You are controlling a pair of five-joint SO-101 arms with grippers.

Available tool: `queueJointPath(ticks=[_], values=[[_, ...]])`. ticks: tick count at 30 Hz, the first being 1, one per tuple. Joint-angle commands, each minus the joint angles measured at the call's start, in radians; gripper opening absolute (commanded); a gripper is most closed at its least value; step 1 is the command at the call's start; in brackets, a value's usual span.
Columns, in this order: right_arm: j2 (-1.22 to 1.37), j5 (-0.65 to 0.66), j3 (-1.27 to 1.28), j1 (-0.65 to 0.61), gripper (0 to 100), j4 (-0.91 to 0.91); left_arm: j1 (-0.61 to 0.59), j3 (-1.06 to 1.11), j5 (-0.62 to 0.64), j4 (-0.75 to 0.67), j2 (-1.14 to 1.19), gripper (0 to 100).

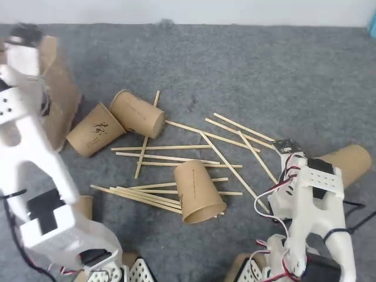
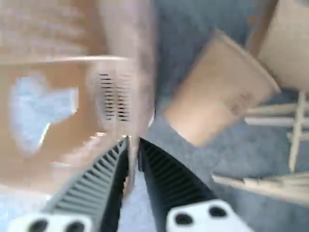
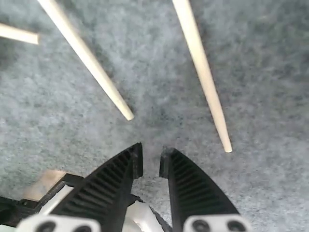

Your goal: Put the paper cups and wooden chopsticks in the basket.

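The paper cups lie on their sides on the grey tabletop (image 1: pixel 264 70). Two of them (image 1: pixel 94 130) (image 1: pixel 137 113) touch each other just beside the brown basket (image 1: pixel 61 100) at the far left. A third cup (image 1: pixel 198 191) rests on the loose wooden chopsticks (image 1: pixel 158 147) scattered across the middle. A fourth cup (image 1: pixel 351 161) sits at the right edge, partly behind the right arm. The left end effector (image 2: pixel 133 141) hangs at the basket. Its jaws are drawn almost together, and a thin pale sliver in the slit between them is too blurred to name. The right end effector (image 3: pixel 151 159) hovers low over bare tabletop with its jaws a small way apart and nothing between them. The ends of two chopsticks (image 3: pixel 87 58) (image 3: pixel 203 77) lie just ahead of its fingertips.
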Motion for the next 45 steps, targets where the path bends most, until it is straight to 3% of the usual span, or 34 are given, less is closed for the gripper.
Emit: queueJointPath(ticks=[1,7,13,16,22,28,32,37,41,45], values=[[-0.033,0.006,-0.003,0.036,6.9,-0.002,-0.032,-0.177,0.118,0.011,-0.014,1],[-0.033,0.023,-0.003,0.051,6.9,-0.001,-0.043,-0.364,0.261,0.029,-0.011,1],[-0.031,0.025,-0.002,0.050,6.9,-0.001,-0.041,-0.348,0.255,0.035,-0.003,1],[-0.031,0.026,-0.002,0.048,6.9,-0.001,-0.048,-0.289,0.190,0.035,-0.009,1],[-0.031,0.028,-0.002,0.047,6.9,-0.001,-0.127,-0.265,0.157,0.034,-0.012,1],[-0.031,0.028,-0.002,0.047,6.9,-0.001,-0.233,-0.243,-0.051,0.038,-0.106,2],[-0.031,0.028,-0.002,0.045,6.9,-0.002,-0.316,-0.188,-0.149,0.038,-0.226,12],[-0.031,0.028,-0.002,0.045,6.9,-0.002,-0.353,0.093,-0.264,0.038,-0.422,23],[-0.031,0.028,-0.002,0.045,6.9,-0.002,-0.351,0.344,-0.384,0.034,-0.574,23],[-0.031,0.028,-0.002,0.047,6.9,-0.002,-0.354,0.450,-0.396,-0.026,-0.577,23]])
